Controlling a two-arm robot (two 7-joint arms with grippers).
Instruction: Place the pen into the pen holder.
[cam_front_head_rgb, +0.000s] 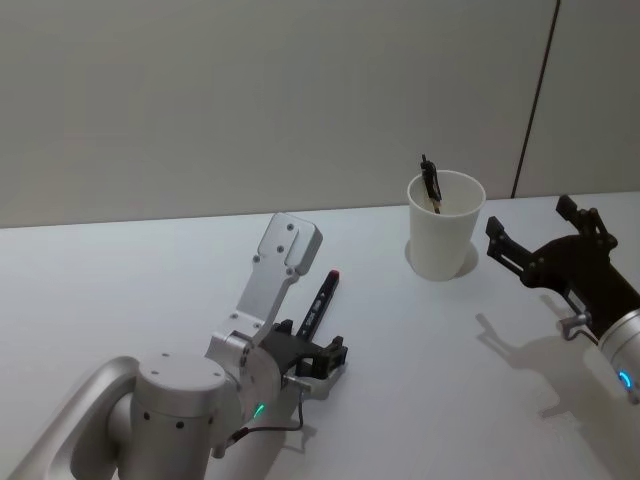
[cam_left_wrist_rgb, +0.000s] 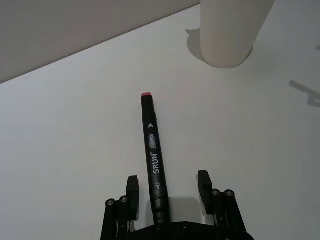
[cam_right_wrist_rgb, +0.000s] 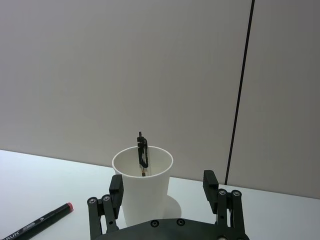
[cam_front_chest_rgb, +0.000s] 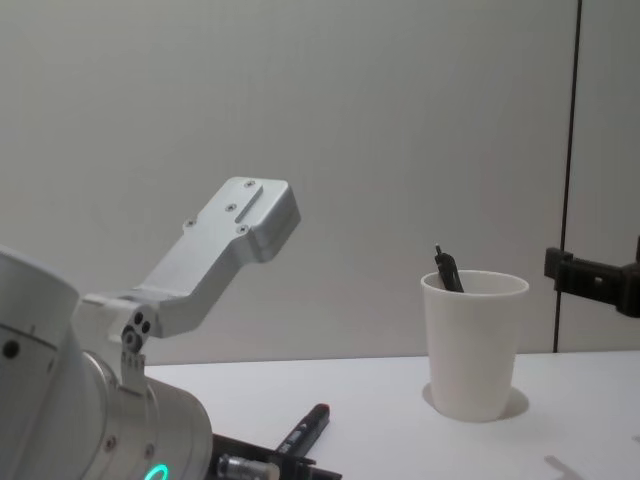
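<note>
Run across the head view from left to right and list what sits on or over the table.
black marker lying flat, the open left gripper straddling its near end → white paper cup with a dark pen standing in it → open right gripper

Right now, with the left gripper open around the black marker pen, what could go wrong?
The black marker pen with the red end lies nearer one finger of the open left gripper, so closing may swivel it.
The white paper cup looks light and already holds a dark clipped pen; a hard drop might tip it.
The open right gripper hovers near the cup and could block the approach.
</note>
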